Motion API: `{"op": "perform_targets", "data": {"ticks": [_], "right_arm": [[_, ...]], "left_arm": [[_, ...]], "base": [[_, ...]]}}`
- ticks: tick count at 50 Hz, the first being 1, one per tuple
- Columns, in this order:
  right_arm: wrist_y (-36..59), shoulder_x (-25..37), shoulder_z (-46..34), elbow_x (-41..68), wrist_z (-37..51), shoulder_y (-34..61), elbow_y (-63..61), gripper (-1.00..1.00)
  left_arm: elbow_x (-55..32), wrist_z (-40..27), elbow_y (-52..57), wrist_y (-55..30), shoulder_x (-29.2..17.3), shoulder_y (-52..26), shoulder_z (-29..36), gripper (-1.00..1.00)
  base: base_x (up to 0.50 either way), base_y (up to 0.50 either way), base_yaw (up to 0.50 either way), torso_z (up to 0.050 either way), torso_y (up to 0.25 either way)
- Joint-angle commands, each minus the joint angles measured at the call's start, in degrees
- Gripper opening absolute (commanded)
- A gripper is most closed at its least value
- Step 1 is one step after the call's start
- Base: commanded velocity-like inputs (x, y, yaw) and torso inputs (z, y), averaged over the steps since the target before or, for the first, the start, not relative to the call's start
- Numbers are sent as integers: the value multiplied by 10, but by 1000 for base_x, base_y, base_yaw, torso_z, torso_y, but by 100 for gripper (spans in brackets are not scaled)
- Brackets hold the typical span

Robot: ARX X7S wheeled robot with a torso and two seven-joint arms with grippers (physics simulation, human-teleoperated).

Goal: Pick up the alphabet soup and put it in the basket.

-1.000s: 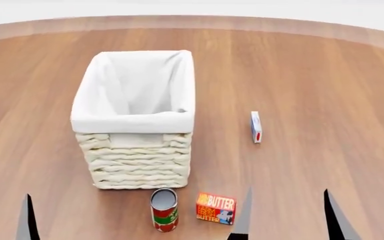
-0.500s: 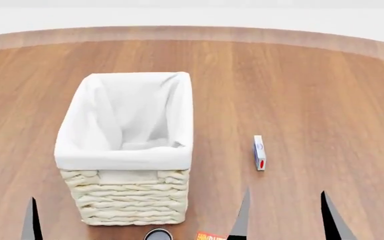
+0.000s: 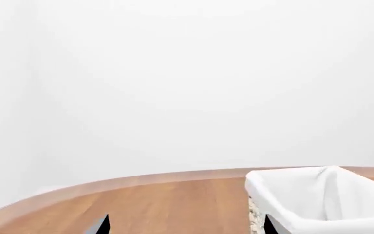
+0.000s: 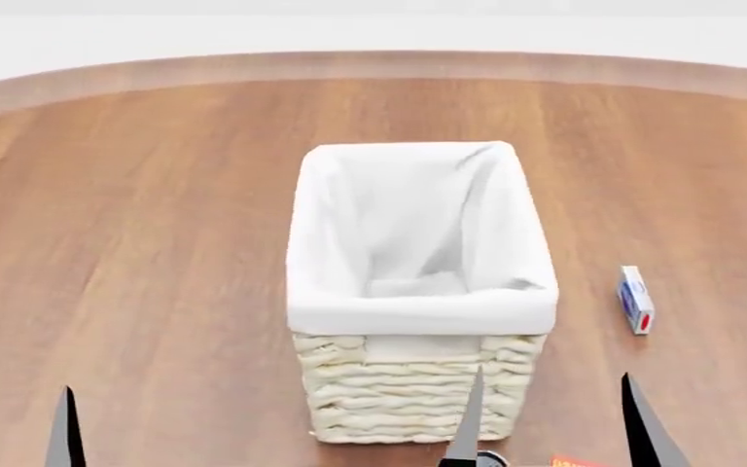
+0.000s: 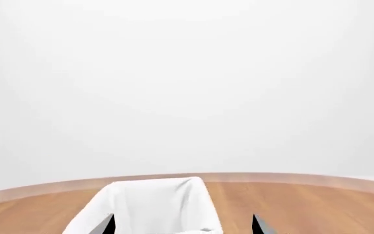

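The right gripper (image 4: 549, 423) hangs spread and empty, the basket (image 4: 412, 394) just ahead. The alphabet soup is barely in view; seeing it better should precede any reach.

One basket (image 4: 419, 292), two small boxes, one can.

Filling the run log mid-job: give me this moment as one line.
phase: before the pick | alphabet soup: partly in view | basket: upright, nothing visible inside | right gripper: open, holding nothing | left gripper: both fingertips visible, open
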Motion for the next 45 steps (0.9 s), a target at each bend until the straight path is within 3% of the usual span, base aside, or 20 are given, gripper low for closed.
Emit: {"op": "perform_targets", "data": {"ticks": [1, 9, 22, 28, 36, 38, 40, 45], "right_arm": [[-4, 6, -5, 3, 6, 0, 4, 100], [-12, 7, -8, 6, 8, 0, 7, 100], [-13, 38, 1, 5, 0, 2, -4, 100], [-33, 98, 74, 60, -49, -22, 40, 100], [-115, 140, 190, 40, -55, -108, 116, 100], [-124, 142, 212, 25, -43, -124, 120, 100], [-136, 142, 277, 89, -56, -172, 114, 100], [-187, 127, 346, 139, -98, -248, 141, 100]], "left_arm": [[-3, -5, -1, 0, -5, -1, 4, 100], [-5, -8, -4, 3, -8, 0, 5, 100], [12, -16, -22, 14, -14, -3, 16, 100], [21, -25, -45, 21, -14, -12, 18, 100], [16, -27, -62, 25, -15, -19, 19, 100], [18, -29, -66, 27, -16, -19, 17, 100], [13, -31, -75, 28, -16, -23, 12, 100], [18, -36, -72, 23, -17, -22, 16, 100]], "base": [[0, 500, 0, 0, 0], [0, 500, 0, 0, 0], [0, 0, 0, 0, 0], [0, 0, 0, 0, 0], [0, 0, 0, 0, 0], [0, 0, 0, 0, 0], [0, 0, 0, 0, 0], [0, 0, 0, 0, 0]]}}
